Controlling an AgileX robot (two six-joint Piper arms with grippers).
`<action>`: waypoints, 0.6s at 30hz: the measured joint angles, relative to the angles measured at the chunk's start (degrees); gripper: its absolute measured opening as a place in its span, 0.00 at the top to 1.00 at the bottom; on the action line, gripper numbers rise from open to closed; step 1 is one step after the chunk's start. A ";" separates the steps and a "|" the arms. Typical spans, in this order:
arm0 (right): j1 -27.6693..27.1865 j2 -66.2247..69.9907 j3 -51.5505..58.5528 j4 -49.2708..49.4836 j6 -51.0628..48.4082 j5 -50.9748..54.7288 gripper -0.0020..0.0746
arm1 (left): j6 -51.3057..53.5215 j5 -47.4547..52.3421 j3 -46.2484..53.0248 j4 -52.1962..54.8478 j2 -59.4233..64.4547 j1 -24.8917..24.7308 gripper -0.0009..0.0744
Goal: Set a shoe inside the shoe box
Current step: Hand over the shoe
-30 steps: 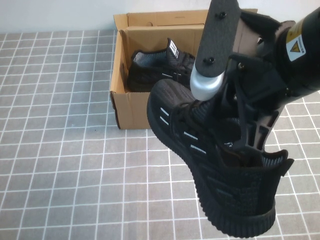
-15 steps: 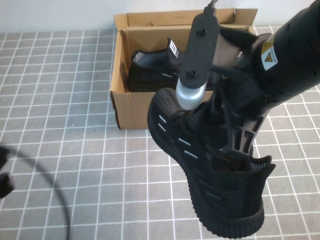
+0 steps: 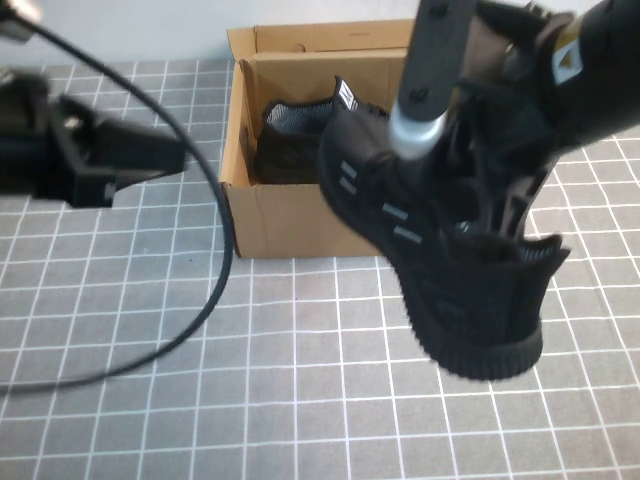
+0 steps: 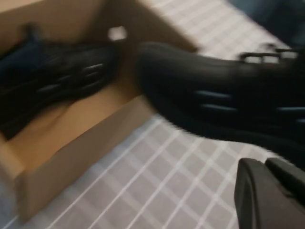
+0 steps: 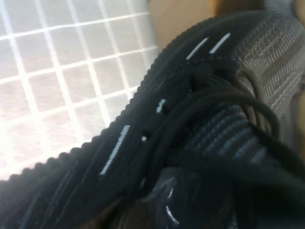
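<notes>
1. Shoe (image 3: 440,250), clamped in the right gripper (image 3: 480,215), has moved toward the box (image 3: 262,222); its toe now overhangs the front wall.
2. Left gripper (image 3: 150,155) has come in beside the box; it is shut.

The right gripper (image 3: 495,230) hangs high on the right, clamped on the shoe (image 3: 440,260). The left gripper (image 3: 150,155) (fingers shut) reaches in from the left.

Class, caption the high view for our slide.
Right end effector holds shoe above box; left end effector hovers beside it.
</notes>
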 joint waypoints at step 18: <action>-14.15 11.13 -19.13 16.81 -18.23 6.73 0.97 | 8.61 6.69 -25.24 -3.59 22.49 -9.74 0.97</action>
